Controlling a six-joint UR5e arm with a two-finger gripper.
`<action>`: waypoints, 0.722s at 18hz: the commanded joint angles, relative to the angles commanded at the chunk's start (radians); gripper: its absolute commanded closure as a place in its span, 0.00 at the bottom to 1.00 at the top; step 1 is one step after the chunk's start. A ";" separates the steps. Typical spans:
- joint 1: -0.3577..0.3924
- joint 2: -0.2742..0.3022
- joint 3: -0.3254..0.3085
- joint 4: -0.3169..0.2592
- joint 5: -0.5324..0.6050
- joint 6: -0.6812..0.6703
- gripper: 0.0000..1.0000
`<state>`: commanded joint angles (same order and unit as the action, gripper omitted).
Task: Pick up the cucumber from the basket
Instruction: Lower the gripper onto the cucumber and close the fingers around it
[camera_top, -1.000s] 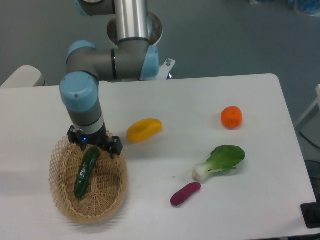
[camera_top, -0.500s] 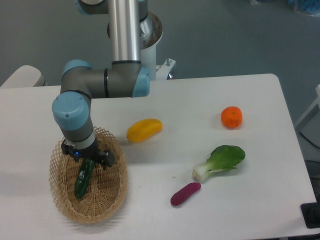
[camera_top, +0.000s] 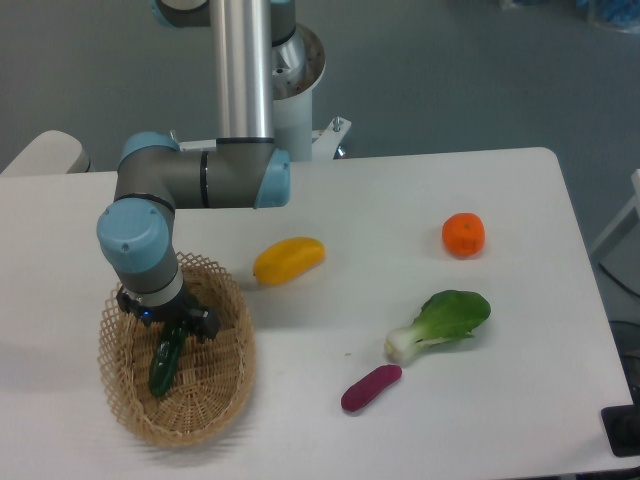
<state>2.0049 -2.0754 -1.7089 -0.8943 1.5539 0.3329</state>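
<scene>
The gripper (camera_top: 166, 333) is lowered into the basket (camera_top: 226, 398), directly over the upper end of the cucumber (camera_top: 162, 366). The cucumber lies inside the basket, lower end toward the near rim. The fingers are spread wide open, one on either side of the cucumber. On the white surface (camera_top: 330, 205): yellow fruit (camera_top: 288, 259), orange (camera_top: 463, 234), bok choy (camera_top: 442, 323), purple piece (camera_top: 371, 387)
</scene>
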 joint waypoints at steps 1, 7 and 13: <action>0.000 -0.005 0.002 0.000 0.000 0.000 0.00; 0.000 0.001 0.009 -0.003 0.005 -0.002 0.77; 0.005 0.014 0.014 -0.003 0.005 0.005 0.85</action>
<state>2.0095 -2.0617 -1.6951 -0.8974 1.5585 0.3375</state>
